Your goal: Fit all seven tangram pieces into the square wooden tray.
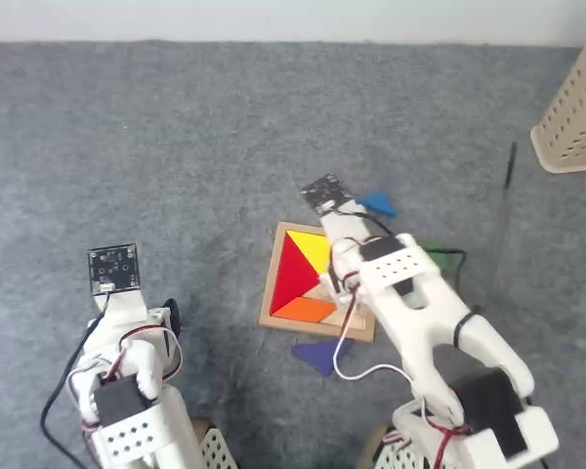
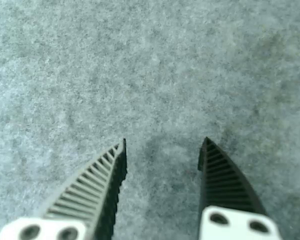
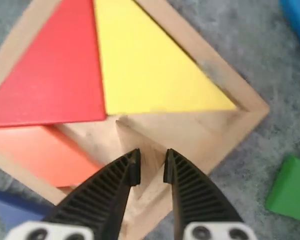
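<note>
The left jaws gape over bare desk (image 1: 176,147). A purple piece (image 1: 320,355) lies at 6 o'clock of the tray (image 1: 270,293). The right jaws pinch a wooden triangle (image 3: 142,140) inside it, and the arm hides that corner. A green piece (image 3: 292,190) lies at 3, a blue triangle (image 1: 378,203) at 1, with a basket (image 1: 576,112) beyond.

Square wooden tray (image 1: 270,293) lying flat, partly filled. Inside: red triangle (image 1: 293,269) and yellow triangle (image 1: 313,249) edge to edge, orange piece (image 1: 303,309), plain wooden triangle (image 3: 140,142). Outside: blue triangle (image 1: 378,203), dark blue piece (image 1: 320,354) just beside the rim, green piece (image 3: 290,190).
</note>
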`<state>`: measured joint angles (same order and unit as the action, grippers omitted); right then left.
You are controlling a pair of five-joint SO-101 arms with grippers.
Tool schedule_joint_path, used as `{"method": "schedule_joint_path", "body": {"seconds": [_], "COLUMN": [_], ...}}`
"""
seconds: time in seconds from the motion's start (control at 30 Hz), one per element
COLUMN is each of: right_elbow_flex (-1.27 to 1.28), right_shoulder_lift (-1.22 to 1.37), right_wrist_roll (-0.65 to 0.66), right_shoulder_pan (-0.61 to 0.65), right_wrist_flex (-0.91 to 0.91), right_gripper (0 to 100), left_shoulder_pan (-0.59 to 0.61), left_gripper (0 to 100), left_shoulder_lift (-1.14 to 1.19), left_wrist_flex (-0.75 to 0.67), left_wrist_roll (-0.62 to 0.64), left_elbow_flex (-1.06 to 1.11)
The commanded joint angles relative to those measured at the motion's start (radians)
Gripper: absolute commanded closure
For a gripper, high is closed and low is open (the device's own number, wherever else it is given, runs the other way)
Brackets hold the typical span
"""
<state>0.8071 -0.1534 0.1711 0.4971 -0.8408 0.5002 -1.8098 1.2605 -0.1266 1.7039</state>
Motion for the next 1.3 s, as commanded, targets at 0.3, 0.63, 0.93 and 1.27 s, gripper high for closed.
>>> {"method": "schedule_joint_path", "body": {"seconds": [0.3, 0.63, 0.93, 1.27], "right_elbow_flex": [-0.049, -0.017, -0.043, 0.029], "right_shoulder_lift": [0.039, 0.038, 0.033, -0.200], "right_wrist_roll": [0.015, 0.044, 0.043, 0.015], "right_shoulder_pan": [0.090, 0.019, -0.068, -0.079], "right_wrist_flex": [-0.024, -0.028, -0.028, -0.035], "right_gripper": [91.2, 91.2, 91.2, 90.9], "left_shoulder_pan": [0.000, 0.000, 0.000, 0.000], "left_gripper": [77, 77, 77, 77], "left_shoulder_lift": [-0.012, -0.012, -0.012, -0.012], "left_wrist_flex": [0.003, 0.003, 0.003, 0.003], "left_wrist_roll": [0.009, 0.009, 0.009, 0.009], "left_elbow_flex": [-0.019, -0.019, -0.019, -0.019]}}
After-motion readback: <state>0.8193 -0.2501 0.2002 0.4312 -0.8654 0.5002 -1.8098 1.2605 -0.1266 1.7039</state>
